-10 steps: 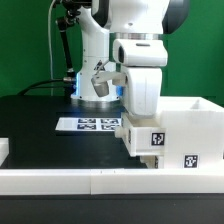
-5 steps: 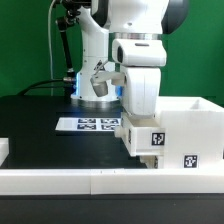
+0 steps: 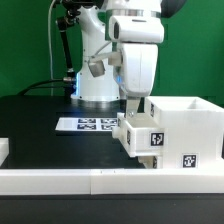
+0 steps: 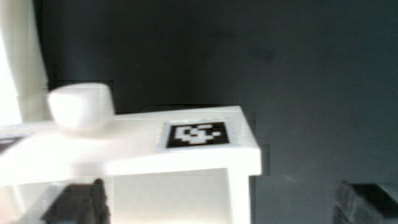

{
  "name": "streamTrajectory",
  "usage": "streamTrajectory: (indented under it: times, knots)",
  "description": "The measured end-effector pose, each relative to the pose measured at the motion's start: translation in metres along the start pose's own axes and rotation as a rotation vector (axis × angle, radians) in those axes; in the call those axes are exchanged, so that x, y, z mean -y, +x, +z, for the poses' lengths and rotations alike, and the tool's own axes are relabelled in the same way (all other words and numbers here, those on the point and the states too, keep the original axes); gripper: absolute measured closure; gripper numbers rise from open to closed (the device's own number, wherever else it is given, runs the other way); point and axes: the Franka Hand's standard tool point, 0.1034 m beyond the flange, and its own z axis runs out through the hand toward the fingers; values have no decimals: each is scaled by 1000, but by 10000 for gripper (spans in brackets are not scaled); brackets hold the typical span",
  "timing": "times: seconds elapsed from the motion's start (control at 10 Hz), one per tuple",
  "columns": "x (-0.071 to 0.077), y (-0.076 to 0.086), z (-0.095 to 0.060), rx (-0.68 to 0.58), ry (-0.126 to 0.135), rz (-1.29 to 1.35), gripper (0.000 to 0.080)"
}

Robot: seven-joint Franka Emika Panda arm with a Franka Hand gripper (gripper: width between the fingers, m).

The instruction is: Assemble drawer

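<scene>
The drawer's white boxy shell [image 3: 188, 128] stands at the exterior view's right, with a marker tag on its front. A small white tray [image 3: 144, 136] with a tag sticks partly out of the shell's side toward the exterior view's left. My gripper [image 3: 136, 104] hangs just above the tray, open and holding nothing. In the wrist view the tray [image 4: 169, 160] with its tag and round knob [image 4: 80, 105] lies below the gripper [image 4: 217, 205]. The dark fingertips [image 4: 71, 205] stand wide, one on each side. A second tray shows partly below the first.
A long low white rail [image 3: 90, 181] runs along the table's front edge. The marker board [image 3: 90, 124] lies flat behind the tray. The robot's base [image 3: 95, 92] stands at the back. A small white part [image 3: 3, 149] shows at the exterior view's left edge.
The arm has risen and the gripper has lifted off the tray. The tray stays in the shell and has not moved.
</scene>
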Motion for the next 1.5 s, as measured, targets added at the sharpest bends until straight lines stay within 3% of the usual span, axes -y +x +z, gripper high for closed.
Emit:
streamTrajectory:
  times: [0.2,0.3,0.4,0.5,0.8,0.9,1.2,1.4,1.5]
  knots:
    - [-19,-20,-4,8,23,-5,151]
    - [-31,-27,1,6,32,-20,151]
    - [-38,-32,9,5,68,-38,151]
    - [-44,-31,15,6,76,-36,151]
    - [-40,-36,19,-22,80,-56,151]
    - [-28,-44,28,-93,98,-46,151]
    - [-29,-51,34,-211,113,-21,151]
    - [-31,-46,37,-245,128,-9,151]
    - [-33,-34,37,-244,131,3,151]
